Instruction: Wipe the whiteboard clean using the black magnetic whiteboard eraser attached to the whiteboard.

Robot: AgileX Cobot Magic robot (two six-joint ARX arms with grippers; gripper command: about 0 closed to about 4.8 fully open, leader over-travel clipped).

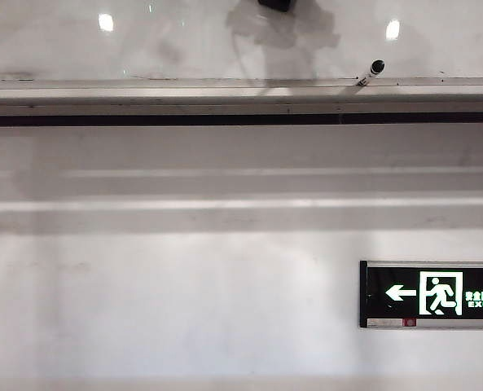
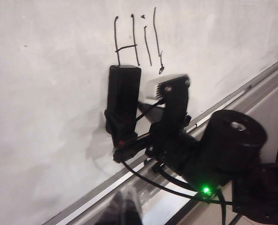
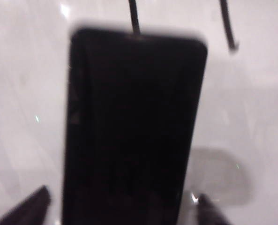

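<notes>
Your black eraser [image 3: 131, 126] sits flat on the glossy whiteboard [image 3: 251, 93], just under the handwritten strokes [image 2: 139, 42]. The right gripper [image 3: 122, 208] straddles it — fingertips [image 3: 31, 206] spread wide on both sides, not clamping. Your left gripper is out of view, fully closed — its camera looks across the board at the right arm [image 2: 223, 150] above the grey ledge [image 2: 251, 89].

One whiteboard [image 1: 225, 41], one black eraser [image 3: 129, 131], one marker [image 1: 371, 72], one exit sign [image 1: 431, 294].
</notes>
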